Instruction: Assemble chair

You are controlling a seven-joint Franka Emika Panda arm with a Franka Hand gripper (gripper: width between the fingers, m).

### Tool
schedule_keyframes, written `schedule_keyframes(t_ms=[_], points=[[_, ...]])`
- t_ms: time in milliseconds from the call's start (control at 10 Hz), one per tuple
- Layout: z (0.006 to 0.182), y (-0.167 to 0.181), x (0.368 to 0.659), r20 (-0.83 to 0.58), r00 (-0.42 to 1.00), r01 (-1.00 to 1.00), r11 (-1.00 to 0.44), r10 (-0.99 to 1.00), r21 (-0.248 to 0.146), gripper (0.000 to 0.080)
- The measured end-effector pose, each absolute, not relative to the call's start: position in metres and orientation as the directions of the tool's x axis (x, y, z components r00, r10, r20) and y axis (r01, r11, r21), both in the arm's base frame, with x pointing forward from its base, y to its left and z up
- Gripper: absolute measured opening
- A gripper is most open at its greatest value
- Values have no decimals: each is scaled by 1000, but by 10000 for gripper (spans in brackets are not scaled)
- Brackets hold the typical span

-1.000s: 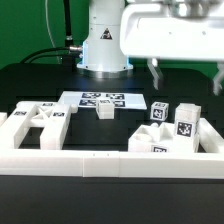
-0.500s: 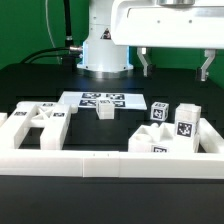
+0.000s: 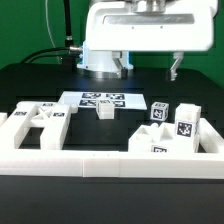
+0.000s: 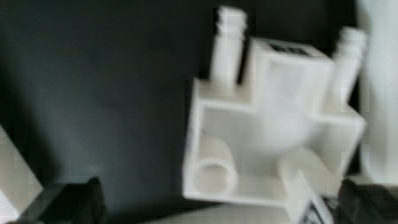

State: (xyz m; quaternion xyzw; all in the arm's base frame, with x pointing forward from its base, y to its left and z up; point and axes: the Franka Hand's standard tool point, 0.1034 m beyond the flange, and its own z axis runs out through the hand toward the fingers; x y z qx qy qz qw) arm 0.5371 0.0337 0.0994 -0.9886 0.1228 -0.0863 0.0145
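The chair parts lay loose on the black surface (image 3: 30, 85), none of them held. Every place below is given from the marker board (image 3: 100, 99), which lay flat near the middle of the surface.

- **Small block:** A small white block (image 3: 105, 109) stood just at the marker board's near edge, touching or almost touching it.
- **Slotted panels:** To the exterior view's left of the marker board, and nearer the camera, a group of slotted panels (image 3: 40, 122) lay flat, with tags on their upper faces.
- **Tagged cubes:** To the exterior view's right of the marker board, two tagged cubes (image 3: 184, 124) stood close together. They rose behind a low tagged piece (image 3: 150, 146).
- **Border rail:** The border rail (image 3: 110, 160) ran across in front of all these parts, on the camera side of the marker board.
- **Pincer:** The pincer (image 3: 150, 68) hung well above the surface, nearer the camera than the marker board and a little to the exterior view's right of it. Its jaws stood wide apart, with nothing between them.
- **Robot base:** The robot base (image 3: 100, 55) stood behind the marker board, partly hidden by the arm.

In the wrist view, a blurred white part (image 4: 267, 120) with two slender pegs and a round socket lay on the dark surface. Which chair part it was could not be told. Two dark fingertips (image 4: 64, 204) showed at the edge of that view, clear of the part.
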Motion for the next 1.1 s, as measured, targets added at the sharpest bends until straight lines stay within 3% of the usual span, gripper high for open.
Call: schedule_keyframes(t_ms=[500,700,900,1100], points=[[95,30,541,170,961,-214,-976,-219,-48,649],[82,8,523,110,994,-27,-1000,-27,-5,649],[84,-9,514,17,999,33,-999,32,-23,649],[84,-2,511,-137,990,27,-998,34,-51,649]])
